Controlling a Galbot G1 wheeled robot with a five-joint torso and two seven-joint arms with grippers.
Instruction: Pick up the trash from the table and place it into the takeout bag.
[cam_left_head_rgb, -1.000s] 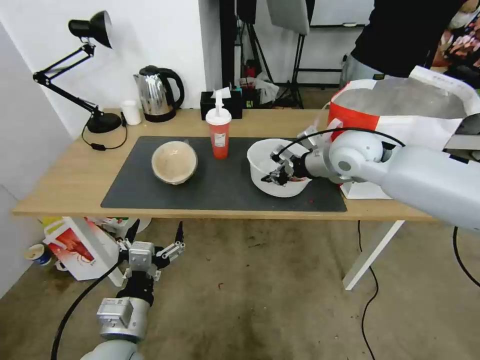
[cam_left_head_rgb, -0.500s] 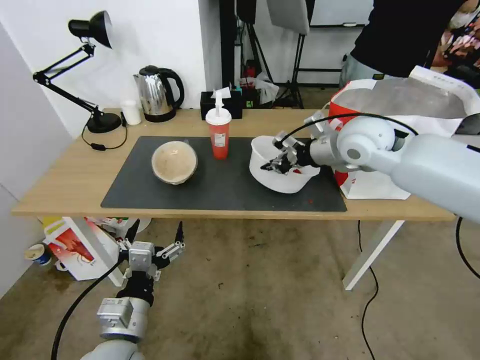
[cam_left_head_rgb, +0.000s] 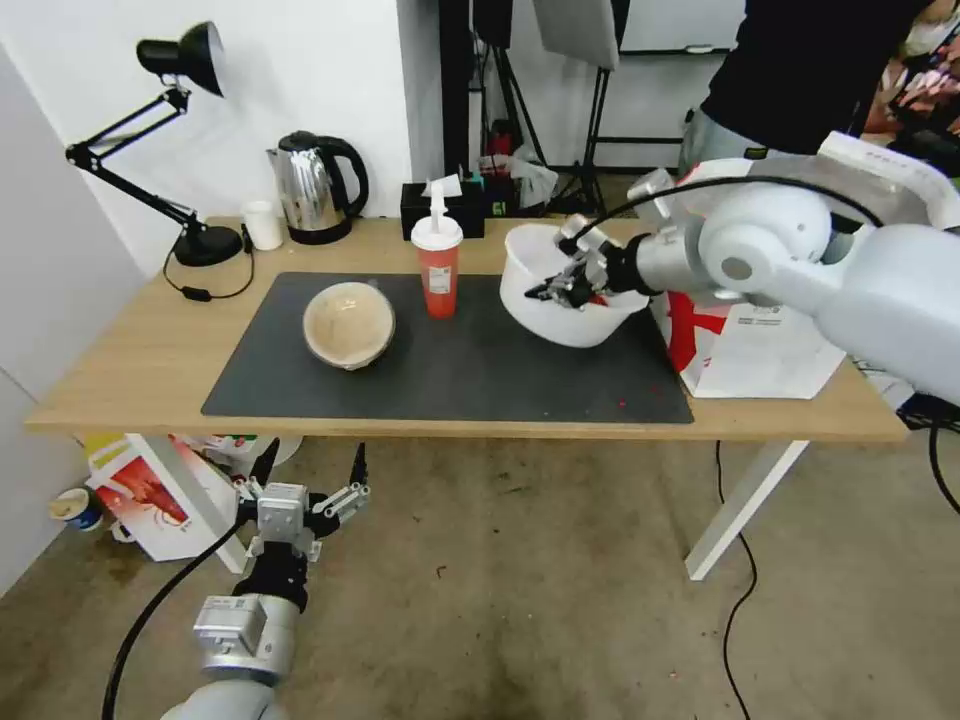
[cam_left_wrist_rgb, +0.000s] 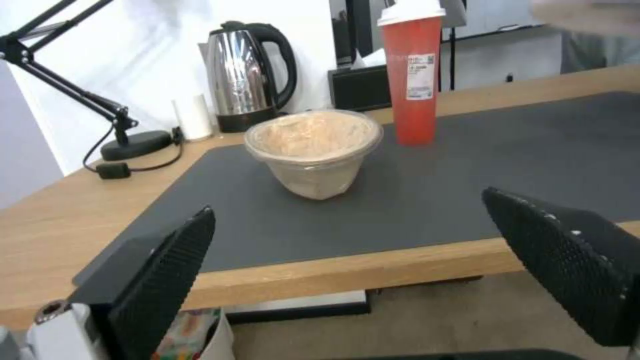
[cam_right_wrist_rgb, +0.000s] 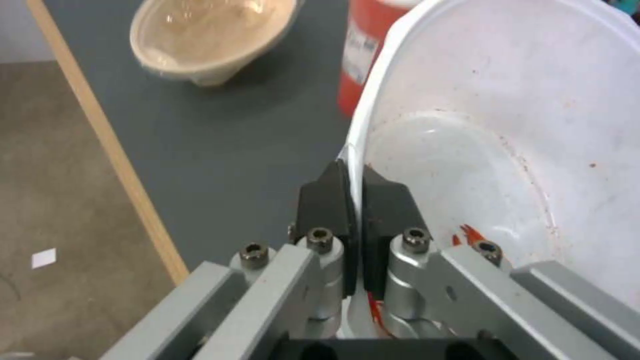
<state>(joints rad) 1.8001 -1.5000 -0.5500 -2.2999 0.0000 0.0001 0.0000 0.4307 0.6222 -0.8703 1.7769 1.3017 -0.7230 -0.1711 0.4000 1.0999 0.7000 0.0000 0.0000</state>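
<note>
- The large white plastic bowl (cam_left_head_rgb: 560, 300) has risen off the dark grey mat (cam_left_head_rgb: 450, 370), nearer the white-and-red takeout bag (cam_left_head_rgb: 760, 340).
- No label is readable.
- Right tool (cam_left_head_rgb: 565, 288) pinches its rim; left tool (cam_left_head_rgb: 305, 490) hangs wide open in front of the light-wood surface (cam_left_head_rgb: 150, 360).

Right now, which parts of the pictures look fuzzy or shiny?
In the left wrist view, the left gripper's black fingers near the lens are soft and the top right corner is smeared; in the head view, the kettle glints; in the right wrist view, the white bowl, pinched by the right gripper, gleams inside.
</note>
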